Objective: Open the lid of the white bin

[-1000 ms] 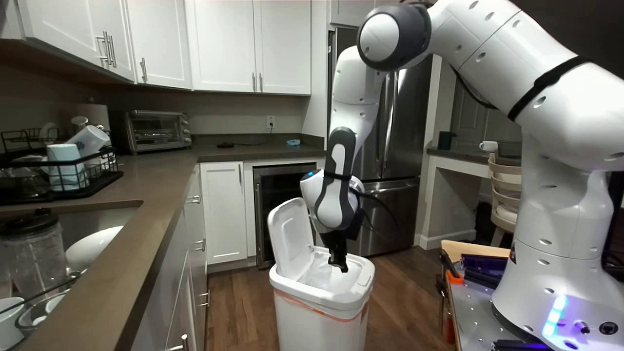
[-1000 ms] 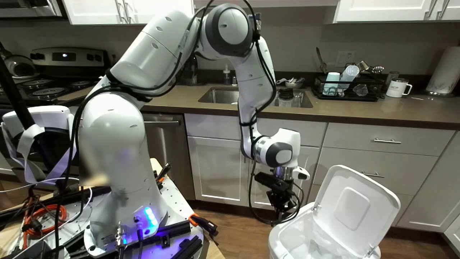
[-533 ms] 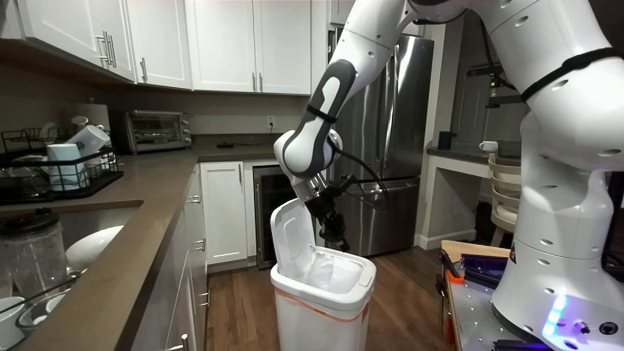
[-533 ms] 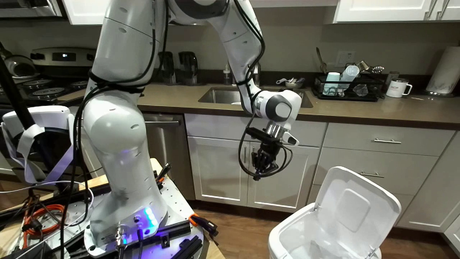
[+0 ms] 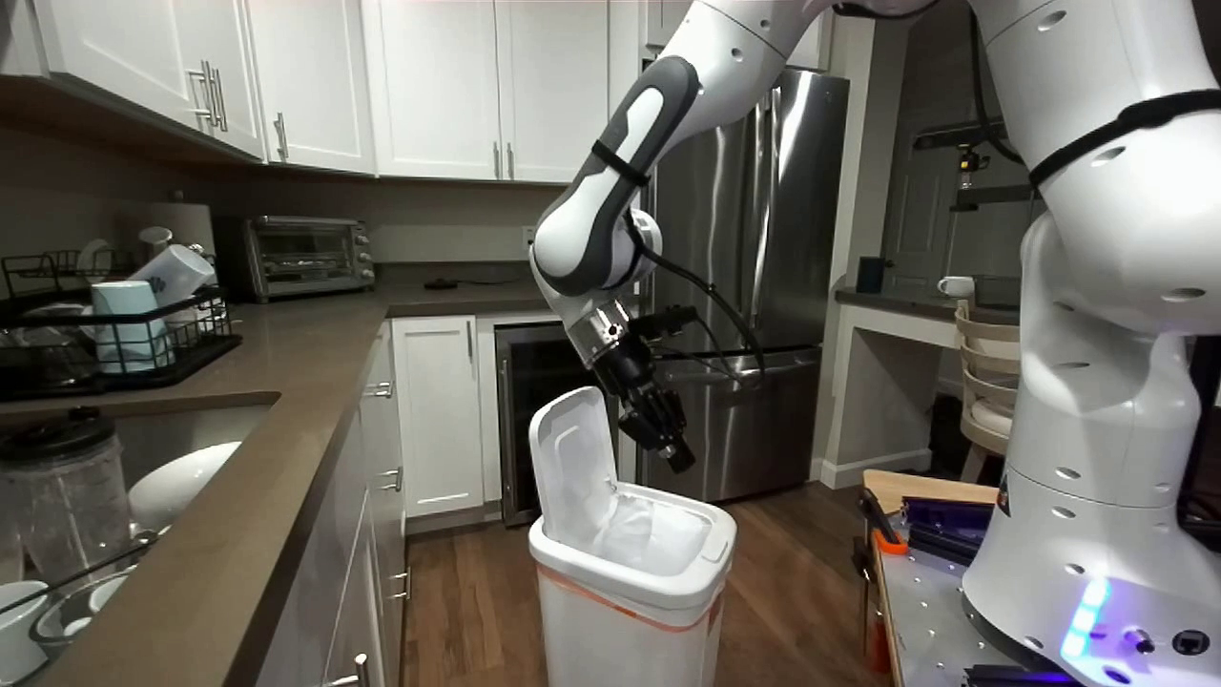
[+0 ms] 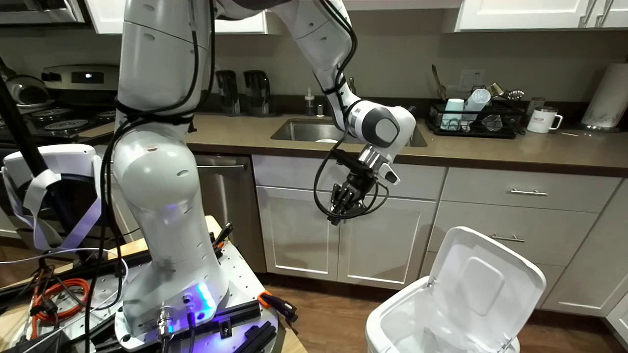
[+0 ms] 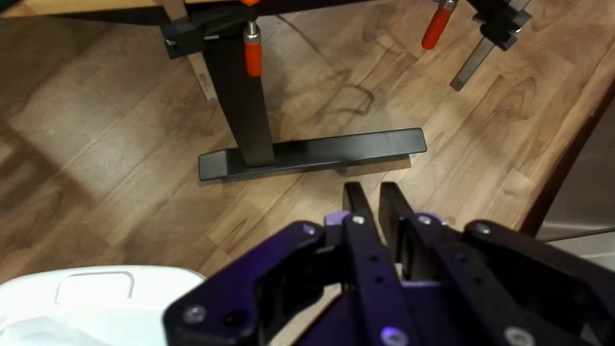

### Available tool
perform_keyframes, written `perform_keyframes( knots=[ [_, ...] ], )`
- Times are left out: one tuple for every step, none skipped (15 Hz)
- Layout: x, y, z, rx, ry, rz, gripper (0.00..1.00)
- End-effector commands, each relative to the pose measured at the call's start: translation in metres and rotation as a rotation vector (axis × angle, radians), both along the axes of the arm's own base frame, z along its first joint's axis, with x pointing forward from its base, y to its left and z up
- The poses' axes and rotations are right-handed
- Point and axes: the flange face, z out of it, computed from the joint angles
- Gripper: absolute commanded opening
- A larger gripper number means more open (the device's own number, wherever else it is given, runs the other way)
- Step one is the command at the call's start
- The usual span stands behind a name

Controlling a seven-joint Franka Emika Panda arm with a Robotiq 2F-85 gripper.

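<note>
wrist view shows the gripper [image 7: 371, 188] empty, jaws narrowly apart, and the white bin [image 7: 93, 290] at lower left, whose lid [image 5: 572, 468] stands raised in both exterior views, so opening seems done, nothing remaining.

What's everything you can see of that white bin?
The white bin looks plastic, round-cornered, with a wide rim. It stands upright near the cabinets, base unseen. Its hinged lid stands open, tilted back. A translucent liner sits inside; an orange band shows below the rim. The gripper hangs clear of it.
</note>
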Motion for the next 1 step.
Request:
perform_keyframes(
  knots=[
    [0.0002,-0.0002,0.0002,0.001,0.001,-0.001,0.27]
  ],
)
